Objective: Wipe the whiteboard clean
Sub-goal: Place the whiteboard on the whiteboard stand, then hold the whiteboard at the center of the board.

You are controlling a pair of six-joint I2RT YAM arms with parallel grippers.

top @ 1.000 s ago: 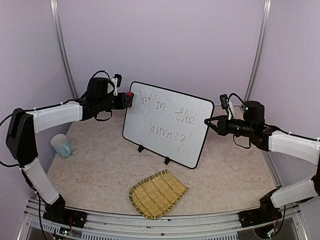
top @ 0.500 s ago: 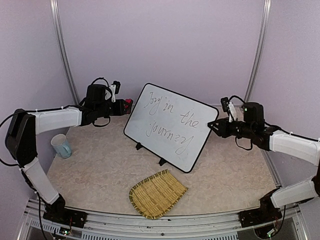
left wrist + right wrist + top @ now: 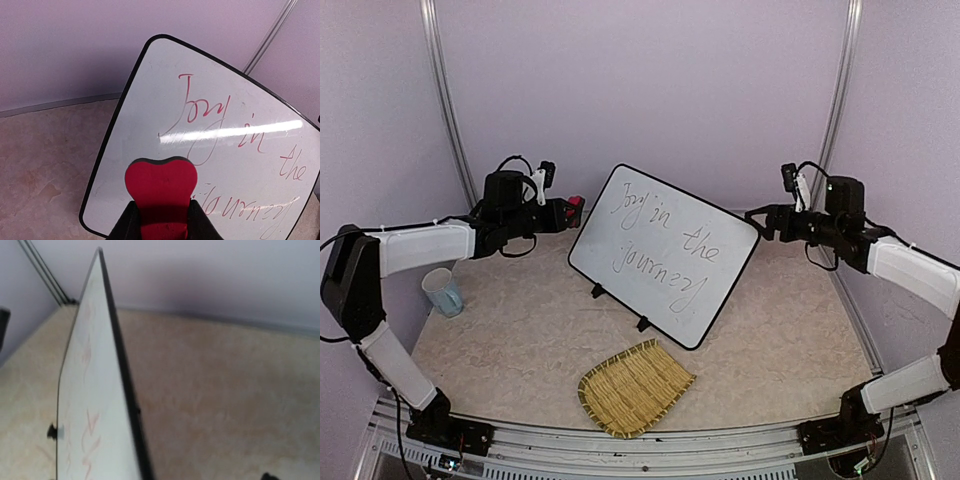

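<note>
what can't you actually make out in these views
- Right gripper: open in the top view, but fingers missing from the blurred right wrist view.
- Writing on the whiteboard: the lower word's start is hidden by the red eraser in the left wrist view.
- Left gripper: cut off by the bottom edge there.
- Mug contents: too small, top view.

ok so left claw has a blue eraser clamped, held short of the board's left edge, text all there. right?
Not blue. The eraser in the left claw is red and heart-shaped, as the left wrist view shows. The rest holds: it sits short of the left edge of the whiteboard, and the writing is unerased.
</note>
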